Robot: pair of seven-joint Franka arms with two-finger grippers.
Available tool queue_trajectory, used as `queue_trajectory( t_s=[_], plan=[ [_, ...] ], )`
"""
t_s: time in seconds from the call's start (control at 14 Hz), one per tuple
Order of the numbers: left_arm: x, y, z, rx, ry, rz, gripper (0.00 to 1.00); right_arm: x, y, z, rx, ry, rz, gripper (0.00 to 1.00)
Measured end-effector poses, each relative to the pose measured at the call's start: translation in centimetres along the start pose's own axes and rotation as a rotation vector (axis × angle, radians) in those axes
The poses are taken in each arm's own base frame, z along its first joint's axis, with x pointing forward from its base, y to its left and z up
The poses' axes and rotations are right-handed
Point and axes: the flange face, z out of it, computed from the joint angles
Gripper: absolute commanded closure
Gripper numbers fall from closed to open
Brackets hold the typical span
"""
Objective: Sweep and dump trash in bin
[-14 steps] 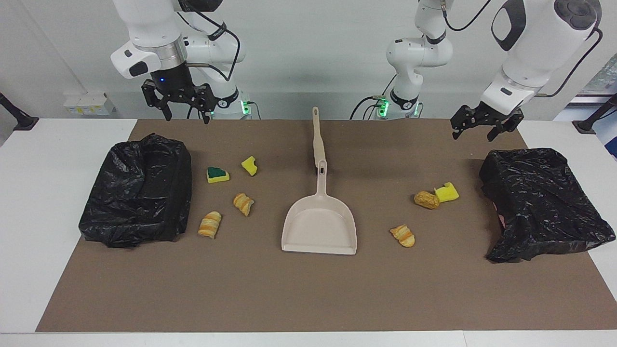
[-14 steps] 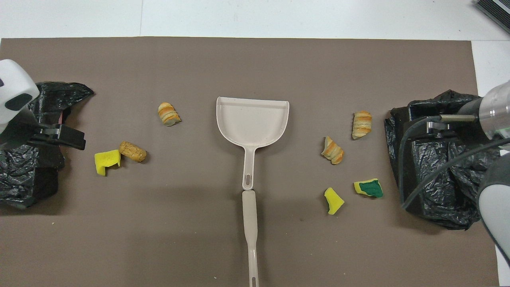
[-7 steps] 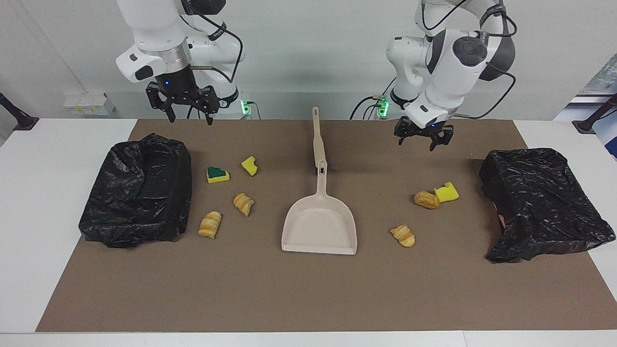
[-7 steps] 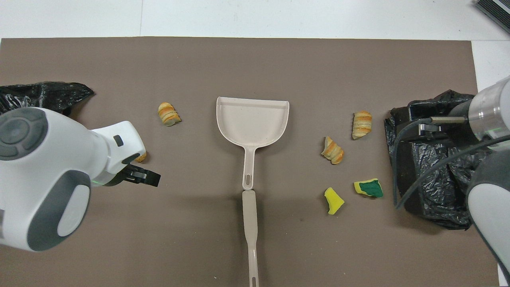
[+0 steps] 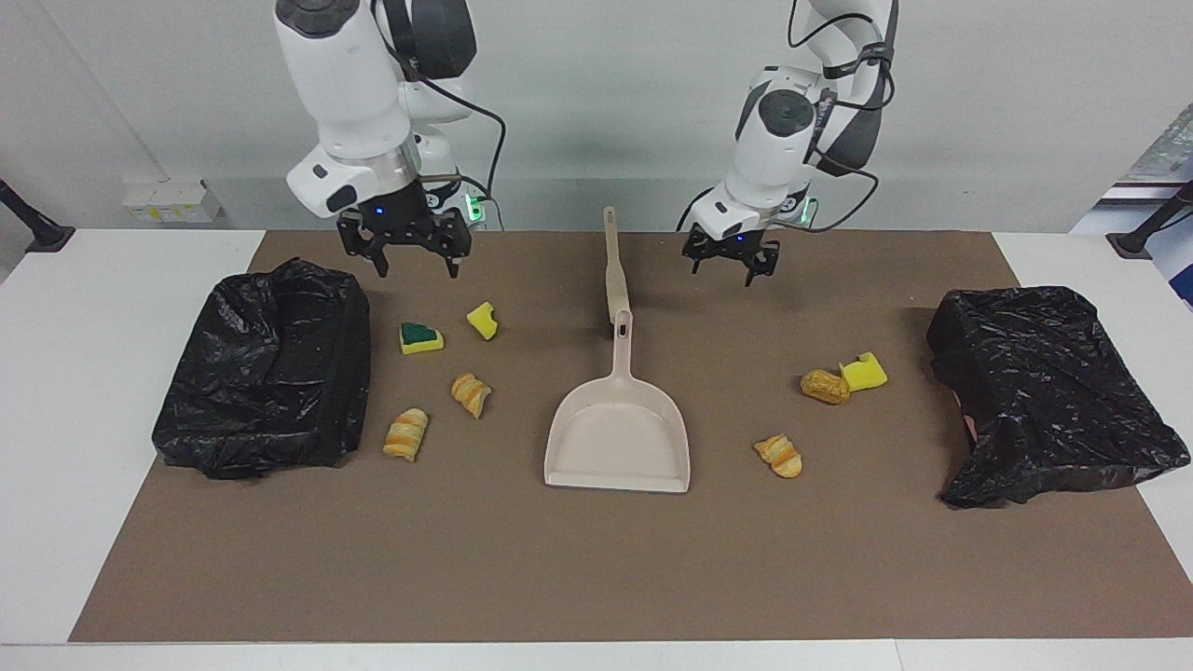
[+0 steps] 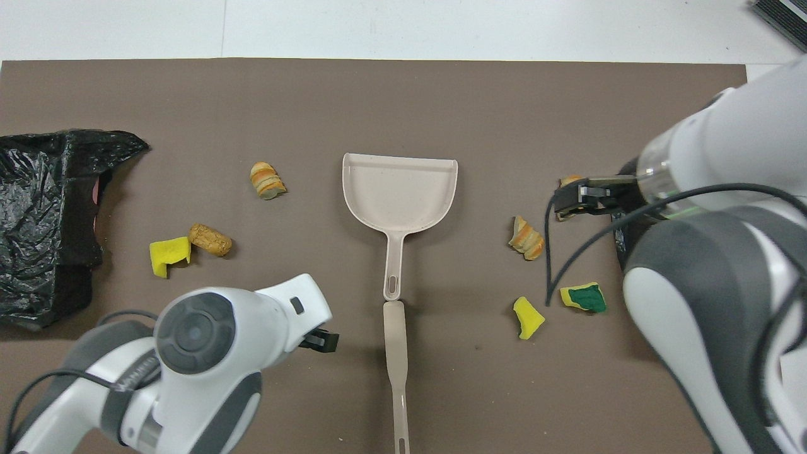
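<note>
The trash lay in two loose groups on the brown mat (image 5: 596, 578), either side of the beige dustpan (image 5: 618, 438). Toward the right arm's end sat a green-faced sponge chunk (image 5: 420, 337), a yellow sponge chunk (image 5: 483, 320) and two striped bread pieces (image 5: 471, 394) (image 5: 405, 434), all close to the edge of a black-bagged bin (image 5: 266, 368). Toward the left arm's end, a brown bread piece (image 5: 825, 386) touched another yellow chunk (image 5: 866, 373), with a third striped piece (image 5: 779, 456) farther from the robots; bare mat separated these from the second bagged bin (image 5: 1049, 391).

The dustpan lay flat at the middle of the mat, mouth facing away from the robots, its handle end touching a long beige handle (image 5: 612, 266) that ran to the mat's robot-side edge.

The right gripper (image 5: 404, 250) hung over the mat high above the pair of striped bread pieces, fingers spread and holding nothing. The left gripper (image 5: 731, 261) hung over bare mat beside the long handle, also spread and empty. The whole strip of mat along the edge farthest from the robots was bare.
</note>
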Motion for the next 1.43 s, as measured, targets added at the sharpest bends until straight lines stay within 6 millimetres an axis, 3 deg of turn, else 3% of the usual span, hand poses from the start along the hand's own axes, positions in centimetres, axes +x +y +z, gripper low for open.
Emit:
queue_trajectory(
  t_s=[0.29,0.5,0.57,0.86,1.08,1.36,1.43],
  plan=[
    [-4.3,7.5,3.9,-0.009,0.034,-0.016,0.0,0.3,-9.4,7.0,0.006,-0.024,0.05,0.0],
    [-7.2,13.8,6.1,-0.034,0.062,-0.081,0.0,-1.4,-15.7,10.9,0.001,-0.046,0.048,0.0],
    [-8.0,15.1,6.8,-0.037,0.062,-0.081,0.0,-2.2,-17.4,11.6,0.001,-0.047,0.046,0.0],
    [-9.9,17.9,8.9,-0.032,0.048,-0.095,0.0,-4.3,-21.7,14.3,0.004,-0.07,0.015,0.01],
    [-9.8,18.1,10.0,-0.021,0.036,-0.108,0.02,-4.7,-23.8,17.7,0.01,-0.072,0.001,0.09],
    [-8.0,17.3,8.7,-0.031,0.043,-0.145,0.37,-5.4,-24.6,20.9,-0.013,-0.104,-0.014,0.16],
    [-7.5,17.2,8.2,-0.034,0.045,-0.154,0.65,-5.7,-24.5,21.3,-0.018,-0.11,-0.016,0.17]
  ],
)
